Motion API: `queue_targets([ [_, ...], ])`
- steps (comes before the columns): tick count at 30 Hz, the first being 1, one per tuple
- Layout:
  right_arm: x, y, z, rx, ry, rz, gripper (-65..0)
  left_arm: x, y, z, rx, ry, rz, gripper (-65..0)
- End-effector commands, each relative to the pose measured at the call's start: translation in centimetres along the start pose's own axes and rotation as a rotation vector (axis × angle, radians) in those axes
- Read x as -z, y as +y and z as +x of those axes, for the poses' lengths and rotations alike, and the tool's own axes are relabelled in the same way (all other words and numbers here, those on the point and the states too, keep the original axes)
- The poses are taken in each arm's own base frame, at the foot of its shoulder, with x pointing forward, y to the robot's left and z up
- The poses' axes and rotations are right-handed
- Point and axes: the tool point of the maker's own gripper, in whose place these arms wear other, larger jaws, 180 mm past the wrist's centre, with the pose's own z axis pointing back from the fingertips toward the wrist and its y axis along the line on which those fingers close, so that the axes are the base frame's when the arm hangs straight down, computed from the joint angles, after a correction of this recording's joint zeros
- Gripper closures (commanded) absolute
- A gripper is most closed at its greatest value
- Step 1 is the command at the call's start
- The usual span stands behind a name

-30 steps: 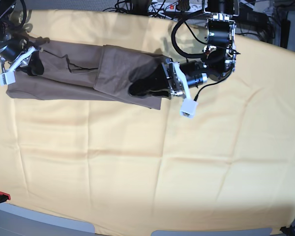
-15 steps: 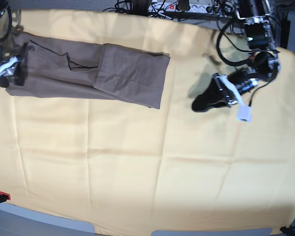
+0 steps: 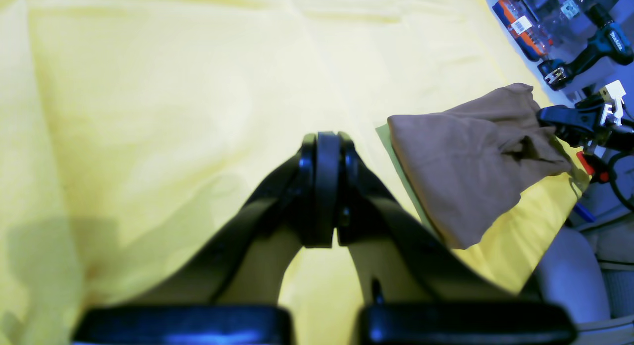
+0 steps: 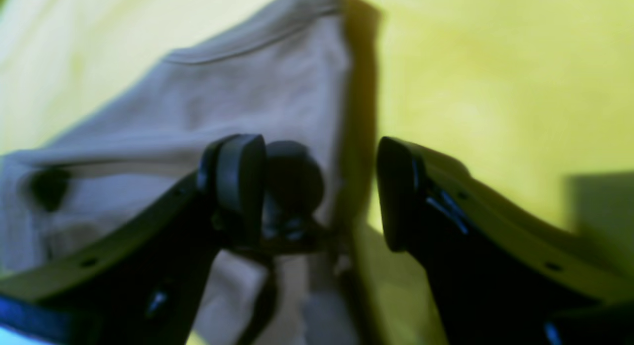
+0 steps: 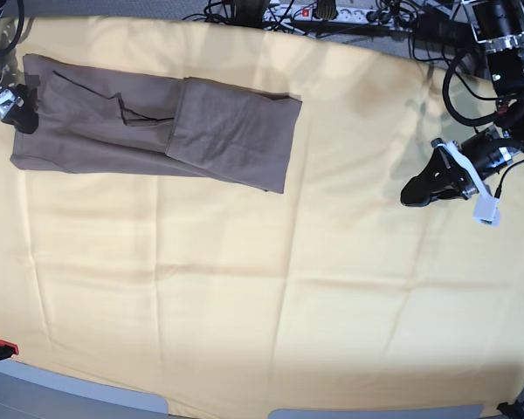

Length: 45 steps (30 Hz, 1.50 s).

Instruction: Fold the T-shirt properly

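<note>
The taupe T-shirt (image 5: 157, 122) lies at the back left as a long strip, its right part folded over on top. It also shows in the left wrist view (image 3: 470, 161) and the right wrist view (image 4: 208, 102). My left gripper (image 5: 415, 190) is shut and empty, over bare cloth far right of the shirt; its fingers press together in its wrist view (image 3: 321, 142). My right gripper (image 5: 24, 112) is at the shirt's left end. In its wrist view (image 4: 317, 191) it is open, one finger over the shirt, the other over yellow cloth, holding nothing.
A large pale yellow cloth (image 5: 262, 288) covers the table. Cables and a power strip (image 5: 323, 13) run along the back edge. A bottle (image 3: 520, 25) and a drill (image 3: 589, 52) lie beyond the table's end. A red clamp (image 5: 4, 349) sits at the front left corner.
My left gripper has left the shirt's folded part and moved far right, shut and empty. My right gripper opened wider and moved a little, but is still at the shirt's left end.
</note>
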Motion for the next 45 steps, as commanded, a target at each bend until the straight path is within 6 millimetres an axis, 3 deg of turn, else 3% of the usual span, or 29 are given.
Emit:
queue_targets([
  [1, -0.5, 0.1, 0.1, -0.004, 0.021, 0.014, -37.7, -0.3, -0.4, 1.8, 0.030, -0.048, -0.013, 0.0],
  [5, -0.5, 1.8, 0.0, 0.032, 0.024, 0.113, -37.7, -0.3, -0.4, 1.8, 0.027, -0.050, -0.015, 0.0],
  [9, -0.6, 2.2, 0.2, 0.039, 0.013, 0.136, -35.9, -0.3, -0.4, 1.8, 0.027, -0.050, -0.015, 0.0],
  [11, -0.6, 2.2, 0.3, 0.039, 0.007, 0.135, -25.3, -0.3, -0.4, 1.8, 0.028, -0.050, -0.015, 0.0],
  [14, -0.6, 1.8, 1.2, 0.036, -0.043, 0.114, 0.0, -0.3, -0.4, 1.8, 0.028, -0.050, -0.015, 0.0],
  [23, -1.7, -1.8, 5.0, -0.110, -0.080, -0.082, 0.0, -0.3, -0.4, 1.8, 0.027, -0.051, -0.016, 0.0],
  [31, -4.4, -1.5, 9.1, -0.230, -0.138, -0.136, 0.0, -0.3, -0.5, 1.9, 0.025, -0.054, -0.020, 0.0],
  [37, -5.9, 1.3, 10.4, -0.346, -0.173, -0.150, 0.0, -0.3, -0.5, 1.9, 0.025, -0.054, -0.020, 0.0],
  [40, -5.6, 4.4, 9.8, -0.384, -0.192, -0.086, 0.0, -0.3, -0.5, 1.8, 0.025, -0.053, -0.020, 0.0],
  [45, -5.3, 11.5, 8.7, -0.429, -0.241, 0.099, 0.0, -0.3, -0.5, 1.8, 0.025, -0.053, -0.020, 0.0],
])
